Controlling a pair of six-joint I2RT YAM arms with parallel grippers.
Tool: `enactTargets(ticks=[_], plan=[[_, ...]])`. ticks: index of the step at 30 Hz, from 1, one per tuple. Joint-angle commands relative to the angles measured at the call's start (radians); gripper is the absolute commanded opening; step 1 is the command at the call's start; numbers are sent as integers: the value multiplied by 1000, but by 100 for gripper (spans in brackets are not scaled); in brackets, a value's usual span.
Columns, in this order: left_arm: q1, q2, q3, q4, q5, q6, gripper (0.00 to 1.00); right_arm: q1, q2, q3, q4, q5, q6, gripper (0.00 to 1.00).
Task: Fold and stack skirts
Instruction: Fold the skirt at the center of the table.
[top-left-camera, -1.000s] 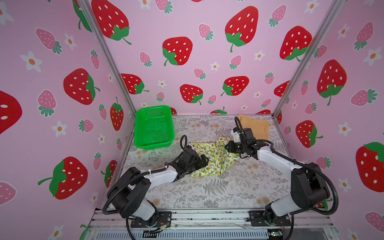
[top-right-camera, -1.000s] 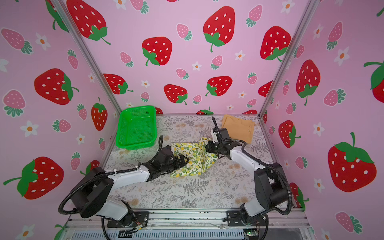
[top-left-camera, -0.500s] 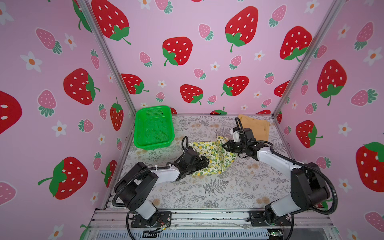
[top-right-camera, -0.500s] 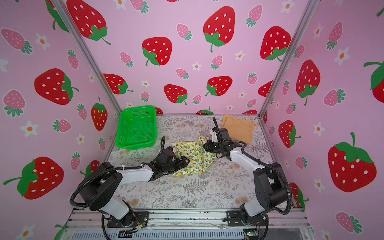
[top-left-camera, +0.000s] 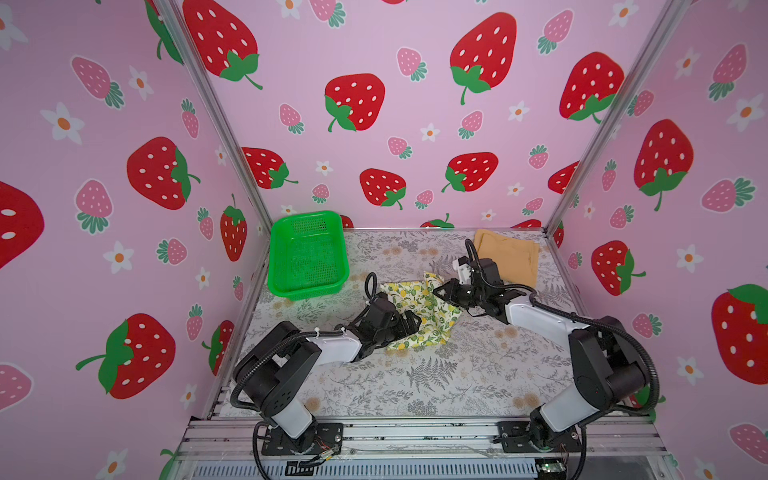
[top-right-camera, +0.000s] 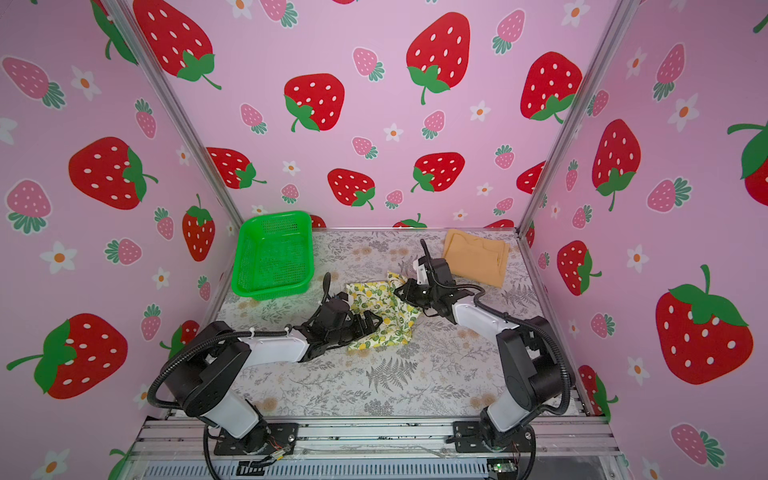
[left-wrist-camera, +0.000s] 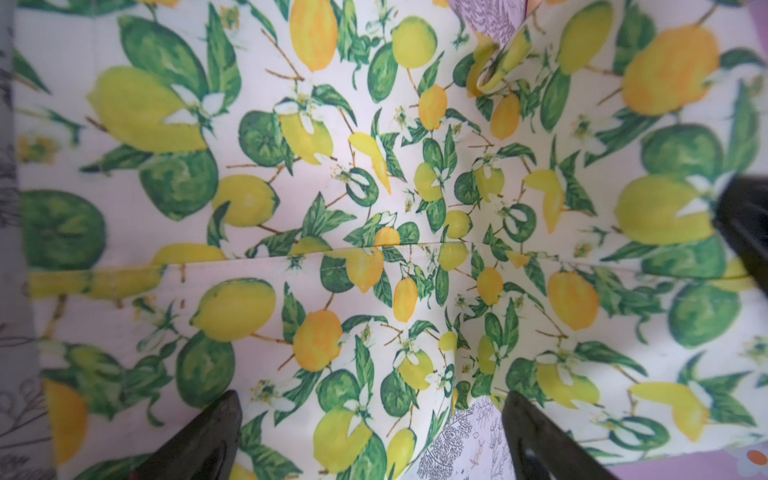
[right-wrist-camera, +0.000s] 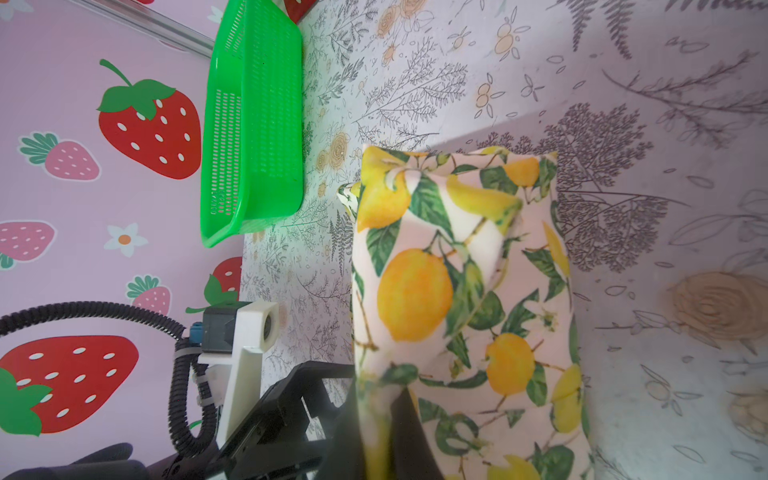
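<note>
The lemon-print skirt (top-left-camera: 432, 328) lies crumpled in the middle of the table in both top views (top-right-camera: 386, 332). My right gripper (top-left-camera: 437, 291) is shut on its far right edge and holds that edge lifted as a fold; in the right wrist view the cloth (right-wrist-camera: 457, 270) runs up from the pinched jaws (right-wrist-camera: 376, 436). My left gripper (top-left-camera: 409, 322) rests low over the skirt's near left part, open. In the left wrist view its fingers (left-wrist-camera: 203, 440) stand wide apart over the print (left-wrist-camera: 374, 208). The mustard skirt (top-left-camera: 509, 255) lies folded flat at the back right.
A green mesh basket (top-left-camera: 307, 253) stands at the back left, close to the left wall (top-right-camera: 272, 255). Strawberry-print walls enclose the table on three sides. The floral table cover (top-left-camera: 415, 386) shows in front of the skirt.
My right gripper has carried the lemon skirt's right edge to the left, so the cloth is more bunched. My left gripper has stayed open on the skirt while its arm shifted.
</note>
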Motion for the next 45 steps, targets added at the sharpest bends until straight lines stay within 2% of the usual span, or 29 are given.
enactTargets(ticks=[1, 10, 19, 20, 27, 29, 37, 45], plan=[[-9, 44, 2, -45, 22, -15, 99, 17, 34, -15, 84, -24, 65, 6], [-15, 71, 9, -5, 36, -31, 99, 45, 118, -32, 197, -37, 137, 7], [-19, 85, 12, 20, 57, -38, 99, 51, 202, -98, 399, -63, 248, 13], [-19, 86, 10, 20, 54, -38, 100, 51, 209, -104, 422, -64, 261, 16], [-19, 77, 6, 15, 49, -34, 100, 53, 237, -126, 553, -86, 337, 56], [-18, 74, 6, 14, 49, -33, 100, 56, 233, -125, 570, -86, 348, 64], [-18, 13, 9, -29, 39, -18, 100, 67, 193, -127, 662, -81, 422, 81], [-17, -96, 13, -111, 16, 1, 99, 79, 121, -54, 599, -47, 393, 98]])
